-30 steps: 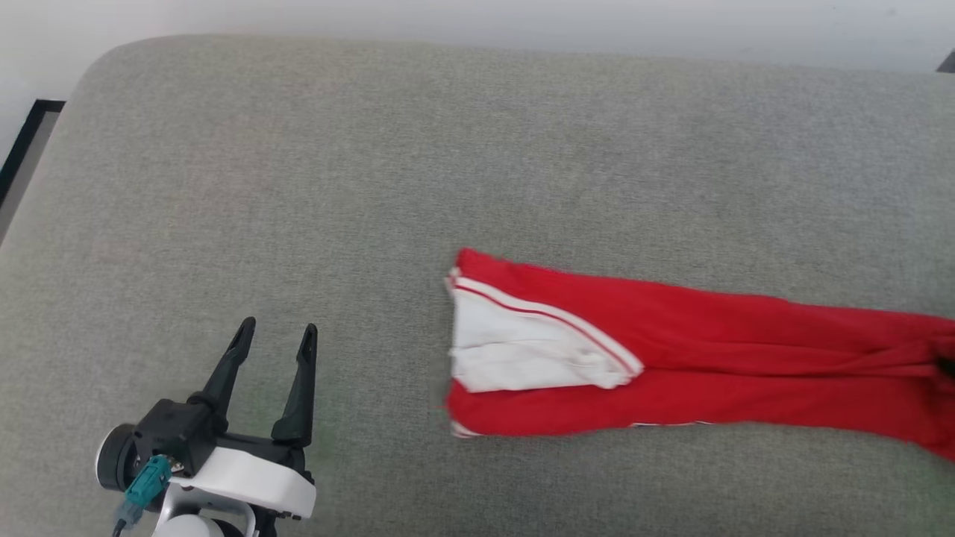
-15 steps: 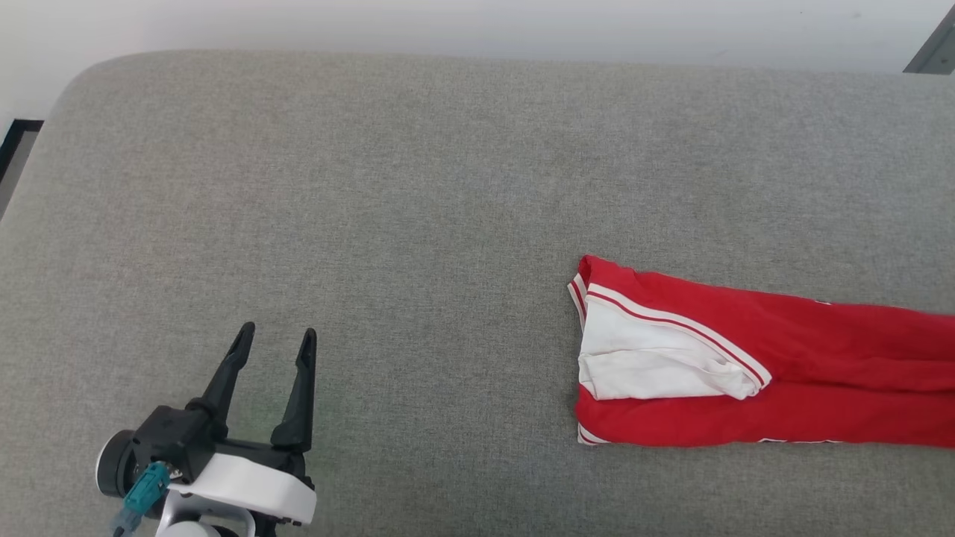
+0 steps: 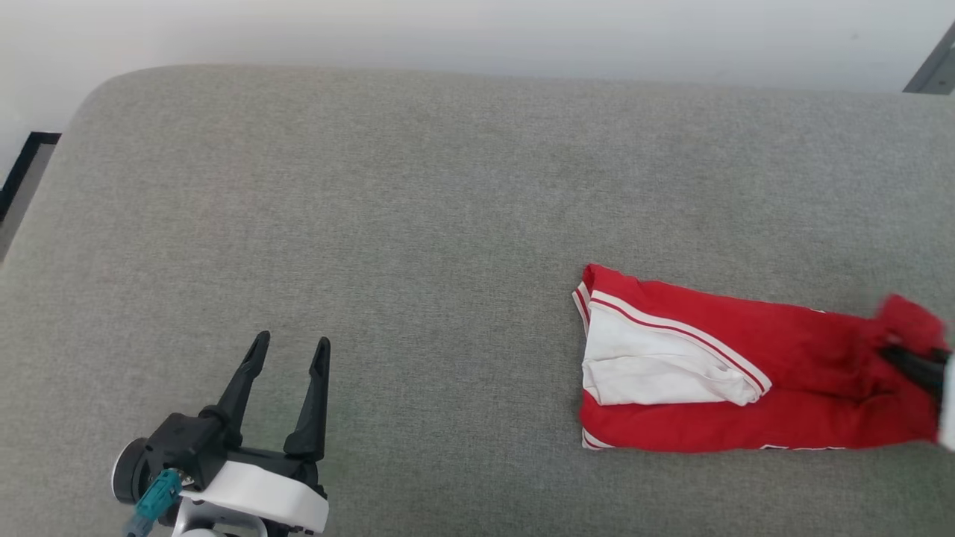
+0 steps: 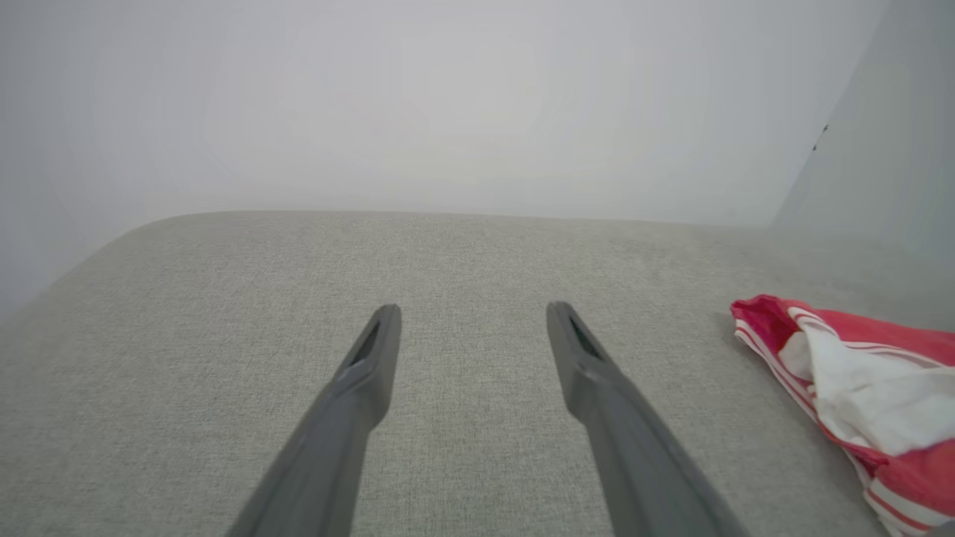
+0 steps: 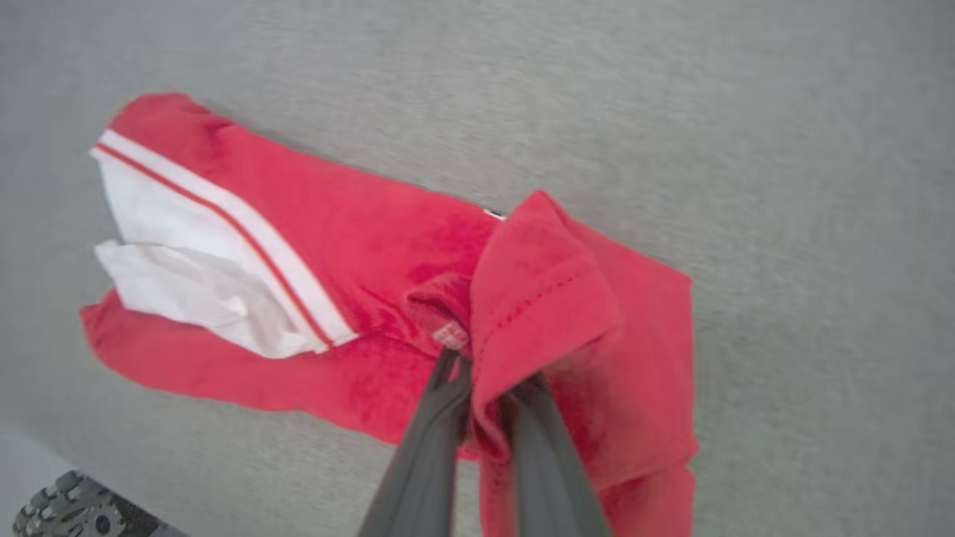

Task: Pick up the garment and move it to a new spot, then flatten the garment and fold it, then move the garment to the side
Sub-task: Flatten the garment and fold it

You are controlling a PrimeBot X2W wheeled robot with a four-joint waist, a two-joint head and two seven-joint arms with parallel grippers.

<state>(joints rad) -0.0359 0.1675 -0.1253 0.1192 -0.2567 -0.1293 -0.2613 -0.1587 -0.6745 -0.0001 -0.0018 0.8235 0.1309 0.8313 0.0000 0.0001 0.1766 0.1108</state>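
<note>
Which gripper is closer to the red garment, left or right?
Right. The right gripper is shut on one end of the garment, pinching a fold. The left gripper is open over bare cushion, well to the garment's left.

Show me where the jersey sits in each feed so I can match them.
Head view: jersey at the right, below the middle.
Left wrist view: jersey at the right edge, low down.
Right wrist view: jersey across the centre, a fold of it pinched in the right claw.
Shared landmark: the white sleeve, at the jersey's end away from that claw.
</note>
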